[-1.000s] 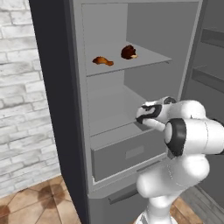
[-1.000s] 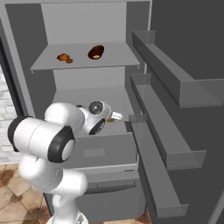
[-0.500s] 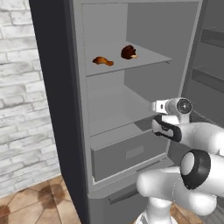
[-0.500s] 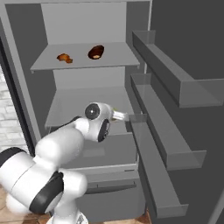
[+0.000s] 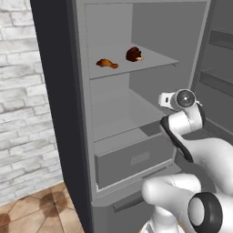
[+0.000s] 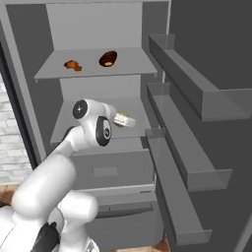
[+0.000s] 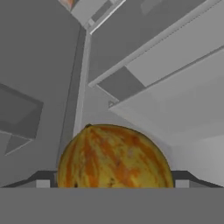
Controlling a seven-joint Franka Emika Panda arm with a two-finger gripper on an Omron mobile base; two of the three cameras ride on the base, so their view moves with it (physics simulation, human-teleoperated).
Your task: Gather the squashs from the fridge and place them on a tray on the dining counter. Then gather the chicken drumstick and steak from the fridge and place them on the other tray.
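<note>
A round orange-and-yellow striped squash (image 7: pixel 113 155) sits between my fingertips, and my gripper (image 7: pixel 113 183) is shut on it. In the right base view the squash (image 6: pixel 122 119) shows only as yellowish bits behind the white gripper, in front of the fridge's (image 5: pixel 54 113) lower shelf. On the upper shelf the orange-brown chicken drumstick (image 5: pixel 107 63) (image 6: pixel 73 65) lies to the left of the dark reddish steak (image 5: pixel 134 54) (image 6: pixel 108 58). The trays and the dining counter are out of view.
The fridge door stands open on the right, its grey door shelves (image 6: pixel 187 98) jutting close to the arm. A closed drawer (image 5: pixel 132 159) sits below the lower shelf. A white brick wall (image 5: pixel 22 113) and a tiled floor lie to the left.
The arm has swung and rolled: the wrist has drawn back from the lower shelf and risen slightly, carrying the squash. The meat on the upper shelf has not moved.
</note>
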